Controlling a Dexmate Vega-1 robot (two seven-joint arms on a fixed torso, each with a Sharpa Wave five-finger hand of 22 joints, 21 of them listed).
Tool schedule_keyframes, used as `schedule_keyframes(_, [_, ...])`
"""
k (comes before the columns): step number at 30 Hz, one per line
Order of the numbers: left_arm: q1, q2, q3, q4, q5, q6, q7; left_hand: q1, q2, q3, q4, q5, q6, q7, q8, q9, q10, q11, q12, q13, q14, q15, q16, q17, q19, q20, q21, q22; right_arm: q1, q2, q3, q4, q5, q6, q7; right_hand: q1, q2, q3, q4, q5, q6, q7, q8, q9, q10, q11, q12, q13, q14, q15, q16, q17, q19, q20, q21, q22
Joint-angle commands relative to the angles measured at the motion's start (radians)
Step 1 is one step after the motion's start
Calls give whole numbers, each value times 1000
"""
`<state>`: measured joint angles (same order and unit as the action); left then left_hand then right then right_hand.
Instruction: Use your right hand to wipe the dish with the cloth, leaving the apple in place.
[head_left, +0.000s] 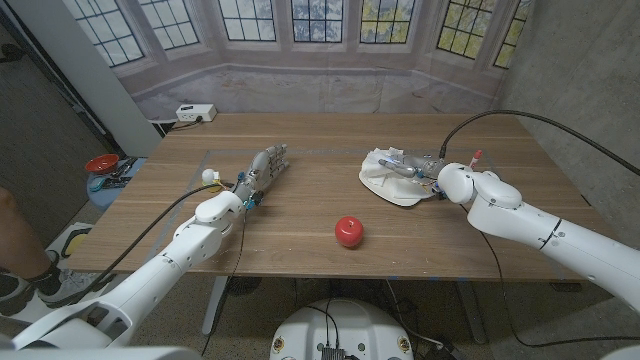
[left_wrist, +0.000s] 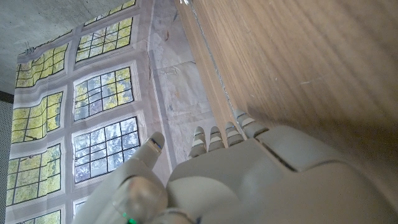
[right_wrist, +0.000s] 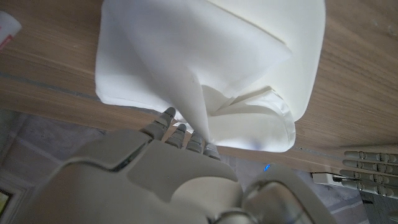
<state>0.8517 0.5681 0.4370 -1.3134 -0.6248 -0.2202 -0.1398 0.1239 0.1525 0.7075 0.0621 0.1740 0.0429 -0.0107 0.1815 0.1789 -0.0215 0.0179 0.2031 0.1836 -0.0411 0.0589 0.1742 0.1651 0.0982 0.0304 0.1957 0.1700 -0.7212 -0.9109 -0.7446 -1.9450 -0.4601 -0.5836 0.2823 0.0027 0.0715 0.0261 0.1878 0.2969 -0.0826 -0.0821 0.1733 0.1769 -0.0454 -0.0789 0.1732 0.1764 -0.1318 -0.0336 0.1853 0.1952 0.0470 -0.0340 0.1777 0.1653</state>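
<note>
A white cloth (head_left: 385, 165) lies crumpled over a white dish (head_left: 402, 196) on the right half of the wooden table. My right hand (head_left: 412, 172) is over the cloth; in the right wrist view its fingertips (right_wrist: 177, 127) are close to a raised fold of the cloth (right_wrist: 211, 56), with the dish rim (right_wrist: 280, 134) beside them. The red apple (head_left: 348, 231) stands alone near the front edge, well clear of the dish. My left hand (head_left: 264, 168) is held above the table left of centre, fingers straight and apart, holding nothing; in the left wrist view its fingers (left_wrist: 217, 135) reach along the wood.
A white power box (head_left: 196, 113) sits at the table's far left corner. A small red-and-white object (head_left: 477, 156) lies just right of the dish. Off the table's left side stand a blue stool with a red item (head_left: 103, 163) and a person's leg (head_left: 20, 250).
</note>
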Motion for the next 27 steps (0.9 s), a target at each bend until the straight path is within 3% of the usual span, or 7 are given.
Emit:
schedule_keyframes(1, [0,-4,-1,6,0,-1,4,12,4,6,-2,-3,6,1,6,5,0,4,1,5,3,6,2,3,8,7,0,4,13,23,-26,33,11,-11,-13,-12,84,-5,0,6,-5,4,6,2,-2,-1,7,2,-12,0,5,3,-2,-6,5,4])
schedule_keyframes(27, [-18,-8,3,25,2,2,-5,11,5,7,2,-3,4,2,5,5,1,6,1,5,3,7,2,4,8,6,0,4,22,33,-58,76,18,-15,-32,-10,90,-6,-2,17,15,7,15,2,8,5,13,2,-1,-1,12,2,9,-8,12,4])
